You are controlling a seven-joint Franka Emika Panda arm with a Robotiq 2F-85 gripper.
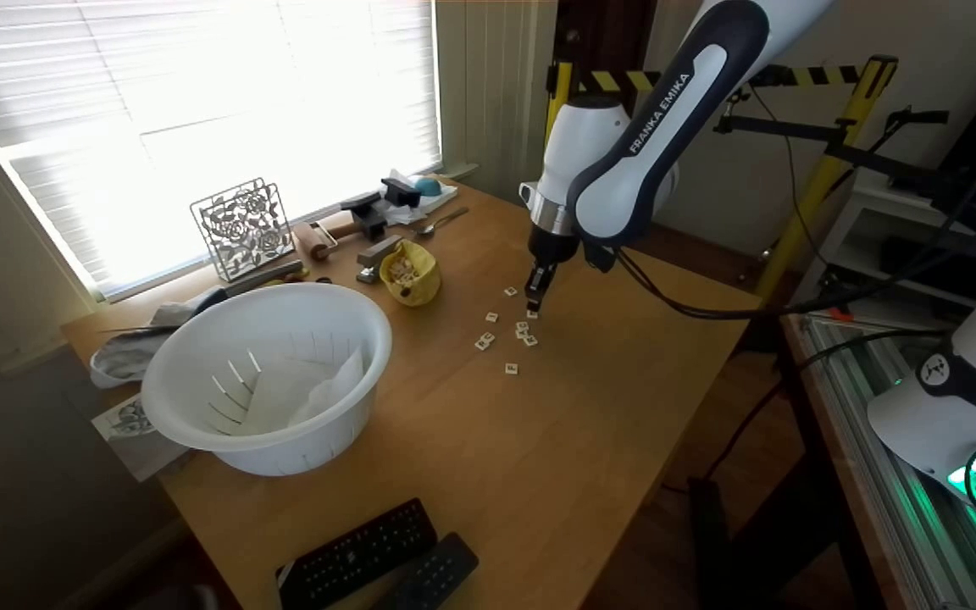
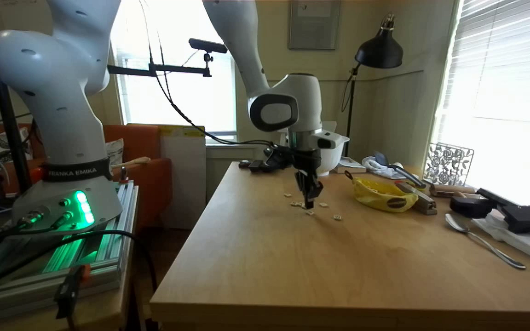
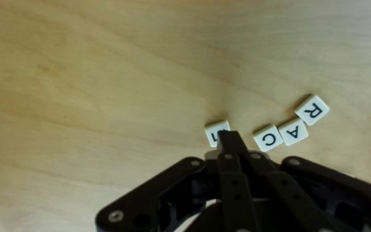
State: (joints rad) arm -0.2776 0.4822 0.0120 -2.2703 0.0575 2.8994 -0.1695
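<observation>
My gripper (image 3: 232, 138) is shut with nothing visible between its fingers. It points down at the wooden table, and it also shows in both exterior views (image 1: 533, 305) (image 2: 309, 205). Its tip partly covers a white letter tile (image 3: 212, 131), whose letter is partly hidden; whether the tip touches it I cannot tell. To the right in the wrist view lie a C tile (image 3: 268, 138), an A tile (image 3: 293, 132) and an R tile (image 3: 312, 110), close together in a row. Several more tiles lie scattered around, such as a separate tile (image 1: 512, 368) in an exterior view.
A yellow pouch (image 1: 422, 292) holding tiles stands beside a stapler (image 2: 423, 202). A large white basin (image 1: 318, 449) stands on the table. Black remotes (image 1: 361, 551), a spoon (image 2: 486, 243), a metal napkin holder (image 1: 244, 229) and a rolling pin (image 1: 315, 242) lie along the edges.
</observation>
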